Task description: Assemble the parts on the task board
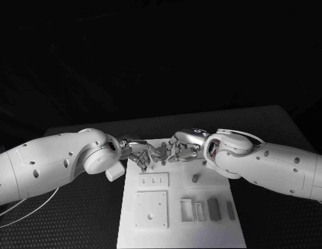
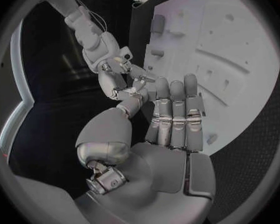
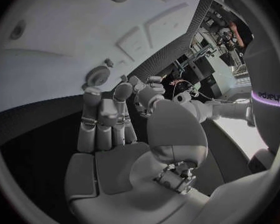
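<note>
White board (image 1: 182,228) is seen lying on the black table (image 1: 280,129), reaching its near edge, grey parts (image 1: 214,208) standing in it. Left hand (image 1: 140,152) and right hand (image 1: 177,149) meet fingertip to fingertip over the board's far edge; whether anything is held cannot be told.

A white task board (image 1: 177,228) lies on the black table (image 1: 273,129).

1 task board (image 1: 224,236) on surface, 2 robot hands meeting at its far end, approx 4 grey parts (image 1: 214,208) on board near robot hands
</note>
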You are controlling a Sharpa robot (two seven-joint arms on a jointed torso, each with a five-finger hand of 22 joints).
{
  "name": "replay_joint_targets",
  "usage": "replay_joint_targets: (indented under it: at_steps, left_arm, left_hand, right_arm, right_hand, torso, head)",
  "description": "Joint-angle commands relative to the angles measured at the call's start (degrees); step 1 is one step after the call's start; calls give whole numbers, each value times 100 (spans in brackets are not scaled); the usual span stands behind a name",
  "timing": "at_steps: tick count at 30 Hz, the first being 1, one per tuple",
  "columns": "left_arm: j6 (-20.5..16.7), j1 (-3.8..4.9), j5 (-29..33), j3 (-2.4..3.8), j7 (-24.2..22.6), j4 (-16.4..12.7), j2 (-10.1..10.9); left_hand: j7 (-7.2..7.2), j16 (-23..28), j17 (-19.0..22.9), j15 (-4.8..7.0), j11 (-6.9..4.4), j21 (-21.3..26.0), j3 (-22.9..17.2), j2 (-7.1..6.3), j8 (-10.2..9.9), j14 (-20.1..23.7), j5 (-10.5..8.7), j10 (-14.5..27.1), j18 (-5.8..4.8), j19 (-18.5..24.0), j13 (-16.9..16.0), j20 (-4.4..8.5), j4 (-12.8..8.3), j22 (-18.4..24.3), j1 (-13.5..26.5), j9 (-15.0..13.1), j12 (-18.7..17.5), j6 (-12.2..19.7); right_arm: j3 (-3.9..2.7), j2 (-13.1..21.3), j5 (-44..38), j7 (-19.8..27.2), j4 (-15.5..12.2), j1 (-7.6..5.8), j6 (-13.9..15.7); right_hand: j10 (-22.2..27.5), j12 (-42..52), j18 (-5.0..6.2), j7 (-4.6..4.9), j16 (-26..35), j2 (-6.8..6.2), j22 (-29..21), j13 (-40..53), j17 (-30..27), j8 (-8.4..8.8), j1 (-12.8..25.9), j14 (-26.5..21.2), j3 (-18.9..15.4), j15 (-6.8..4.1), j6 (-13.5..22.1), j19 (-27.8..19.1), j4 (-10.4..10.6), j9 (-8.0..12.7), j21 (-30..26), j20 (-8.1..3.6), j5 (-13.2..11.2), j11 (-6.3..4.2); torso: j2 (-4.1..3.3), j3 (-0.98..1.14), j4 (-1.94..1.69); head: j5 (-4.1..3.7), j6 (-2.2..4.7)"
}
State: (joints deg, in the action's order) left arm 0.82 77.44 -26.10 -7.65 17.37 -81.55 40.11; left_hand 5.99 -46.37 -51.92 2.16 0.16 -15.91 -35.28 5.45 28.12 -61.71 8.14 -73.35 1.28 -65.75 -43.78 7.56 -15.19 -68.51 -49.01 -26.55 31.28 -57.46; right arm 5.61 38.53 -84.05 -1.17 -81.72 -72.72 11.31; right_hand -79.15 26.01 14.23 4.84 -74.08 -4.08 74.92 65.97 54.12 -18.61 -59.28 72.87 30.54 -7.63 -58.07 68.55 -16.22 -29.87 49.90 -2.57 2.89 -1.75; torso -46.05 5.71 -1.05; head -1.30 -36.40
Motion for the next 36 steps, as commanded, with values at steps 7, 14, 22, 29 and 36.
replay_joint_targets:
  at_steps: [7,14,22,29,36]
  left_arm:
    - [-340,-9,-1425,-168,-41,-128,10]
    - [-662,-25,-1862,-281,198,-226,5]
    - [-917,-83,-2494,-354,602,-322,-51]
    - [-1029,-128,-2586,-356,903,-306,-90]
    - [-1057,-158,-2625,-359,990,-323,-123]
  left_hand:
    - [-200,-175,53,9,-178,-29,-87,1,-98,63,-366,294,92,-7,-1,28,85,-123,-115,-1304,134,-161]
    - [-215,-504,17,98,-221,-156,-62,-40,-198,2,-431,275,107,-146,-103,102,154,-348,-231,-1441,425,-180]
    - [-235,-1034,-47,250,-253,-379,-71,-79,-329,-26,-395,340,103,-316,-198,238,197,-716,-328,-1598,781,-226]
    - [-267,-1464,-61,416,-302,-625,-60,-107,-522,-150,-426,214,102,-533,-356,371,171,-790,-383,-1590,1229,-244]
    - [-298,-1839,-30,542,-345,-931,-29,-132,-656,-206,-451,164,82,-639,-464,491,192,-797,-383,-1580,1609,-340]
  right_arm:
    - [-4,90,81,-17,166,3,147]
    - [-93,119,352,67,320,0,416]
    - [-223,118,1519,302,506,-52,1068]
    - [-464,90,1641,306,467,-82,1063]
    - [-673,100,1738,300,411,-186,1085]
  right_hand:
    - [9,-33,77,0,-15,-13,83,4,4,27,35,-14,-24,-18,37,4,15,4,-11,-33,-9,9]
    - [9,-34,77,0,-15,-21,83,5,3,29,32,-13,-23,-18,39,6,12,3,-12,-34,-9,9]
    - [90,-87,77,51,45,-73,66,-5,-21,149,54,-58,-11,20,244,-25,19,34,-60,-16,-9,54]
    - [93,-89,77,64,50,-98,64,-2,-23,167,91,-55,-26,33,274,-21,36,33,-67,-9,-9,67]
    - [93,-89,77,66,51,-101,64,-1,-24,168,100,-54,-29,35,276,-20,40,31,-69,-8,-9,69]
  torso:
    - [1,5,-5]
    - [5,5,0]
    - [2,-4,-2]
    - [-1,12,7]
    - [4,4,-21]
  head:
    - [6,-42]
    - [21,-89]
    - [14,-116]
    - [24,-157]
    - [15,-225]
